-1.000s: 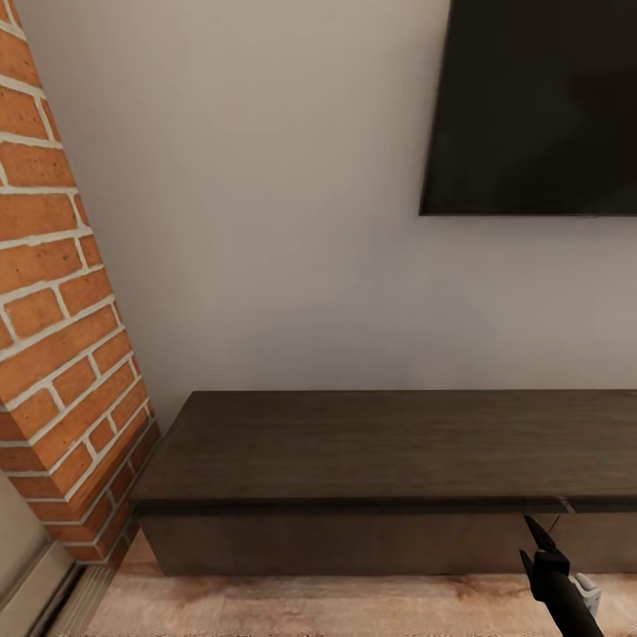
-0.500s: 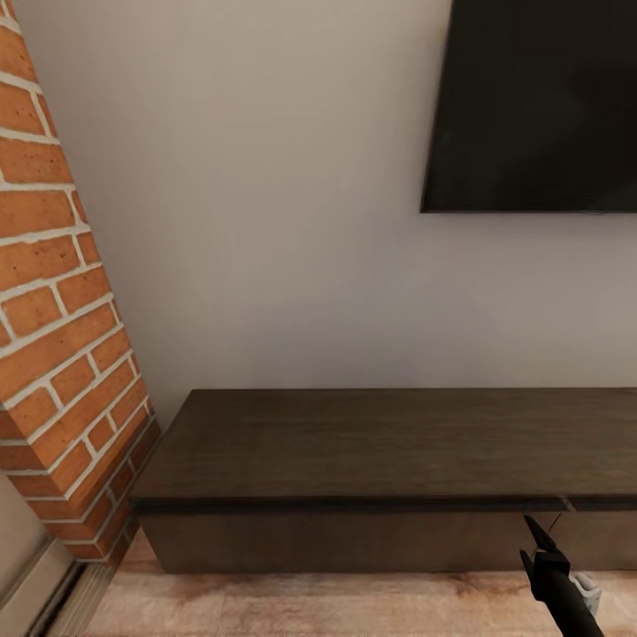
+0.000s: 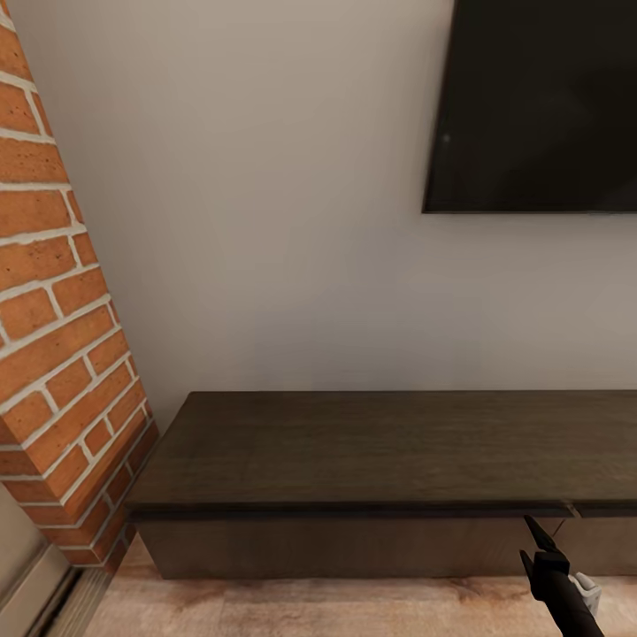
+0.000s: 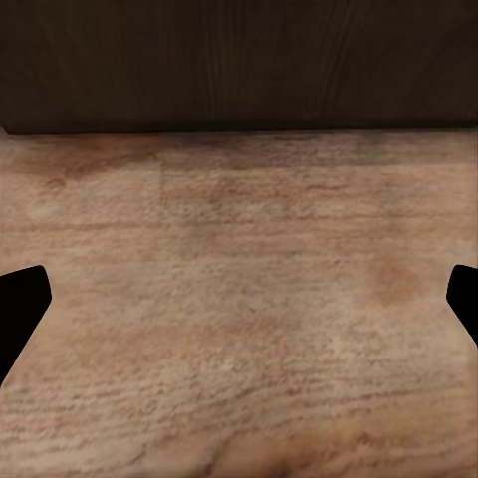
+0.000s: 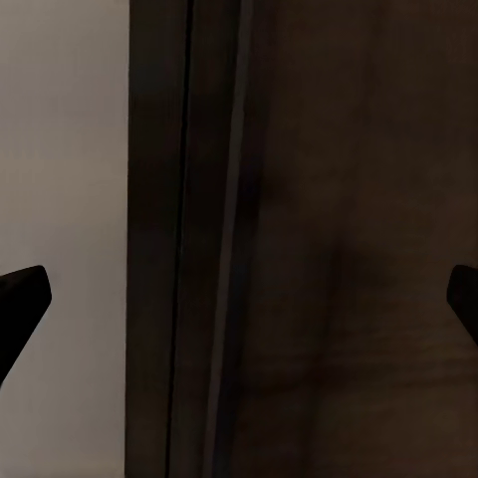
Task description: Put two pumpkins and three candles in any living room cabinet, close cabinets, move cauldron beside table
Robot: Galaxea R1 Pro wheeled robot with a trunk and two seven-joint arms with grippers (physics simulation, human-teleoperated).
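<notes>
Squarely ahead in the head view stands one cabinet [image 3: 389, 460], a long, low, dark brown console set against the pale wall [image 3: 265, 221]. Its flat top is bare wood. Below the top edge run plain fronts without handles; a thin seam near the right end marks where two fronts meet, and both look flush with the body, though the shadow under the top makes that hard to judge.

One right claw [image 3: 538, 537] rises just in front of the cabinet's front face, near that seam, its dark tip pointing up toward the top edge. In the right wrist view the two fingertips [image 5: 22, 294] sit far apart at the picture's edges, so the claw is released and grips nothing; between them lie the dark wood and a strip of pale wall.

The left claw [image 4: 239, 299] shows in the left wrist view with its two fingertips [image 4: 20, 299] likewise spread wide, released, with nothing between them. It faces the light wood plank floor [image 4: 239, 319], and the cabinet's dark base crosses the far edge of that view.

Outward from the cabinet, one black TV [image 3: 540, 106] hangs on the wall above its right part. One red brick column [image 3: 53, 336] stands just beside the cabinet's left end. A strip of floor runs along the front of the cabinet.
</notes>
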